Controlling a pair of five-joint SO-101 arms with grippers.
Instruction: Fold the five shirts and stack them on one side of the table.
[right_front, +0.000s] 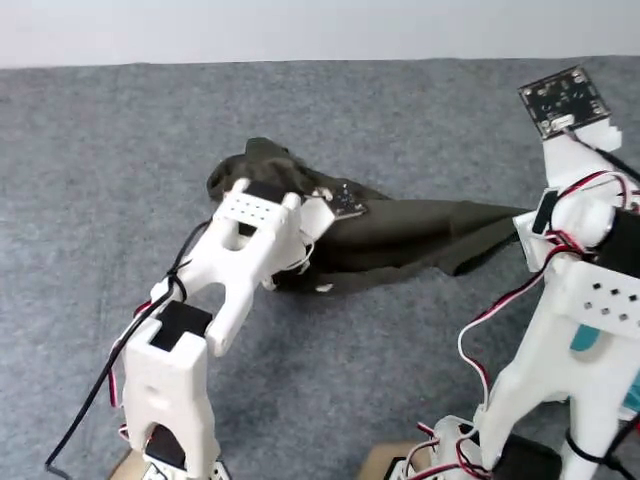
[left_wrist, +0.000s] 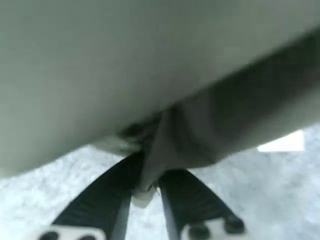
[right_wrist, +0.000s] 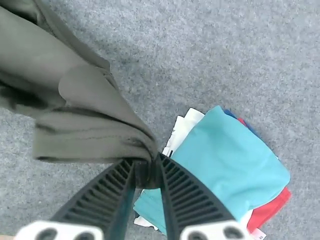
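An olive-green shirt (right_front: 400, 235) stretches between my two arms, its left part on the grey table and its right end raised. My left gripper (right_front: 308, 238) is shut on its bunched left end; in the left wrist view the black fingers (left_wrist: 115, 195) pinch a fold of the shirt (left_wrist: 210, 125) close to the camera. My right gripper (right_front: 522, 224) is shut on the shirt's narrow right end. In the right wrist view the gripper (right_wrist: 146, 175) clamps a corner of the shirt (right_wrist: 75, 110). A stack of folded shirts (right_wrist: 230, 170) lies on the table under it, teal on top, with red, white and blue edges below.
The grey felt table surface (right_front: 120, 160) stretches wide to the left and to the back. A small circuit board (right_front: 563, 100) sits on the right arm's top. A sliver of the teal shirt (right_front: 586, 340) peeks out behind the right arm.
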